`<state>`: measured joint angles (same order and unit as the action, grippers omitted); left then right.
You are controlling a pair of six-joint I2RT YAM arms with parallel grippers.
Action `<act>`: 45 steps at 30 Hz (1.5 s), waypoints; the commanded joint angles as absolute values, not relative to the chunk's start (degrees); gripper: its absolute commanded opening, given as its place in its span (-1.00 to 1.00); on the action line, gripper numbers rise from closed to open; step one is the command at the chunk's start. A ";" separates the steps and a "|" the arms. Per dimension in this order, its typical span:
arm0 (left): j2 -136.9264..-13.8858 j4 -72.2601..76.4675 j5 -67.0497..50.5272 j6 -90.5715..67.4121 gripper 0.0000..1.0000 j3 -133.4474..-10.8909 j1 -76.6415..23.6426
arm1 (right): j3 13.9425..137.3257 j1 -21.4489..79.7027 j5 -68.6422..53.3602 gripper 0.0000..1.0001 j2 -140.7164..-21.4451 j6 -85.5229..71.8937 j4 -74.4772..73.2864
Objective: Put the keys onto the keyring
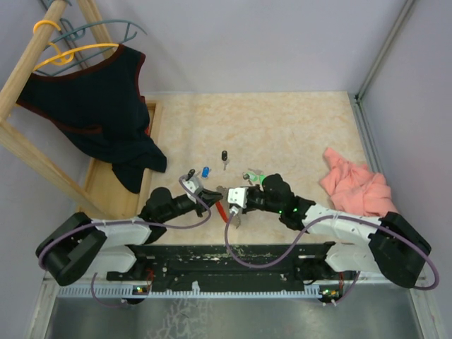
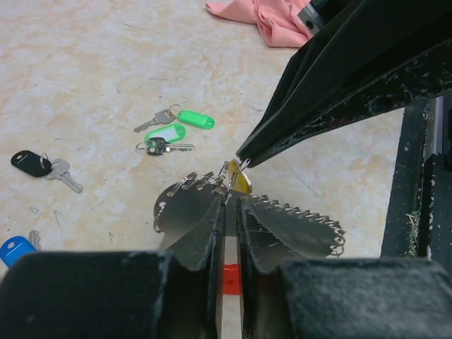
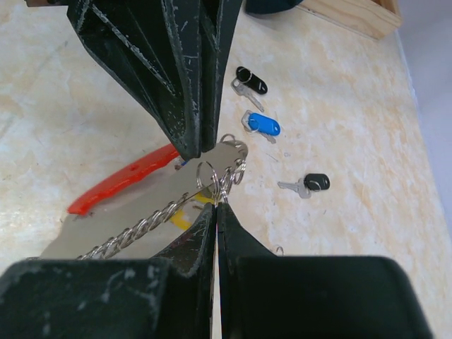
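Near the front of the table [image 1: 296,127], the left gripper [image 2: 229,201] squeezes the keyring [image 2: 300,227]. Its red band [image 3: 123,185] slants toward the near edge. The right gripper [image 3: 215,208] pinches the little ring of one yellow key [image 2: 241,182] at the toothed side. Farther back lie two green keys [image 2: 195,119], two black keys [image 3: 251,79] and one blue key [image 3: 263,125].

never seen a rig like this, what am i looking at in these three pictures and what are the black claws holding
Two robot arms sit side by side, each ending in a two-finger gripper. One picture looks down from above; the others come from wrist cameras. The left gripper pinches the long keyring, a red curved band with a grey toothed strip. The right gripper seems to pinch a yellow-headed key at it. Black, blue and green-headed keys and a crumpled pink cloth lie on the beige tabletop.
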<state>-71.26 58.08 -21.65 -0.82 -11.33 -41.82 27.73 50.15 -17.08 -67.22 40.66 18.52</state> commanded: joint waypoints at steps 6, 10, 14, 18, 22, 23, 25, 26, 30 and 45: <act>-75.56 69.96 -23.81 -4.16 -0.40 -8.44 -39.99 | 32.52 50.28 -17.28 -1.00 -64.22 44.89 15.21; -75.59 68.21 -26.64 -2.98 -0.27 -9.51 -39.62 | 33.91 50.24 -17.89 -1.00 -64.42 46.39 13.25; -75.82 61.48 -29.96 0.22 -0.16 -12.72 -39.54 | 34.91 50.30 -18.61 -1.00 -64.71 48.21 11.42; -76.11 57.25 -32.90 3.20 -0.12 -14.90 -39.55 | 35.73 50.35 -19.18 -1.00 -65.02 49.45 10.16; -76.40 52.38 -34.87 7.27 -0.14 -17.44 -39.49 | 36.17 50.33 -19.85 -1.00 -65.06 50.39 9.58; -76.64 51.16 -35.16 8.30 -0.16 -18.09 -39.46 | 36.21 50.29 -19.97 -1.00 -65.05 50.51 9.58; -77.18 49.36 -35.43 10.07 -0.18 -19.18 -39.46 | 36.37 50.28 -20.12 -1.00 -65.06 50.62 9.45; -77.48 48.83 -35.82 10.98 -0.20 -19.56 -39.46 | 36.46 50.25 -20.30 -1.00 -64.98 50.77 9.32; -78.36 48.34 -36.91 13.22 -0.30 -20.34 -39.40 | 36.39 50.24 -20.72 -1.00 -64.88 50.89 9.34; -79.38 47.46 -36.91 12.47 -0.98 -22.37 -39.30 | 35.46 50.31 -20.34 -1.00 -64.61 50.32 8.96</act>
